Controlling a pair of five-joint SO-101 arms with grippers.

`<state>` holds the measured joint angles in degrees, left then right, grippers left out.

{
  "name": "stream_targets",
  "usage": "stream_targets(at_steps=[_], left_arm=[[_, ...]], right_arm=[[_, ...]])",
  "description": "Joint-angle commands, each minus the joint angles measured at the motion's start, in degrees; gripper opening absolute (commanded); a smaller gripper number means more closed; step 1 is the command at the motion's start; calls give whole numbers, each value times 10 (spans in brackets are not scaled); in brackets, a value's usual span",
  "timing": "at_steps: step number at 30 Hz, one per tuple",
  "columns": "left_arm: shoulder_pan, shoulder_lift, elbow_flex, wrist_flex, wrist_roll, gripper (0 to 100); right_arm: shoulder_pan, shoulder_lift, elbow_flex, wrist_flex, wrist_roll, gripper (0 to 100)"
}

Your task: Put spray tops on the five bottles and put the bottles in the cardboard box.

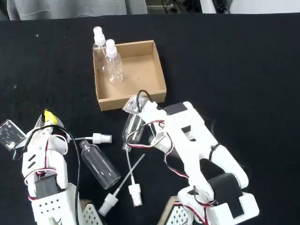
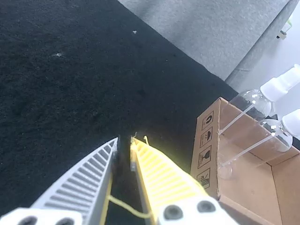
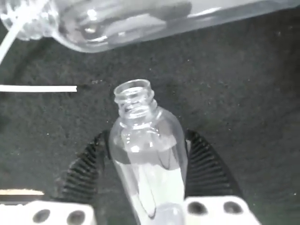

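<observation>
My right gripper (image 1: 134, 127) (image 3: 146, 138) is shut on a clear, capless bottle (image 1: 132, 125) (image 3: 145, 159) just in front of the cardboard box (image 1: 157, 77), the open neck pointing away from the box. A second capless bottle (image 1: 99, 164) (image 3: 140, 18) lies on the black table. Three loose spray tops lie nearby: one (image 1: 97, 138) by that bottle's neck, and two with long tubes (image 1: 135, 193) (image 1: 108, 204) nearer the front. Two capped bottles (image 1: 112, 63) (image 2: 262, 101) lean in the box's left side. My left gripper (image 1: 48, 117) (image 2: 124, 140) is shut and empty, left of the loose parts.
The box (image 2: 234, 159) stands mid-table with its right half bare. A small flat board (image 1: 10, 132) at the left edge is fixed to the left arm's wrist. Grey cloth (image 2: 220, 28) borders the table's far edge. Cables hang off both arms.
</observation>
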<state>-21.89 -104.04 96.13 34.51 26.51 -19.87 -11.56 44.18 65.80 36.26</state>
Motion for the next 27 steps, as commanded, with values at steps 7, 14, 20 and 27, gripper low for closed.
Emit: stream_targets(at_steps=[7,14,20,27], left_arm=[[-7,-3,13,-9,-5,37],[-7,-3,13,-9,-5,37],[-4,-3,13,-9,-5,40],[-4,-3,13,-9,-5,40]], right_arm=[[-10,-3,-131,88,-76,74],[-10,-3,-198,149,-116,74],[-11,-4,-271,212,-127,74],[-11,-74,-288,224,-127,74]])
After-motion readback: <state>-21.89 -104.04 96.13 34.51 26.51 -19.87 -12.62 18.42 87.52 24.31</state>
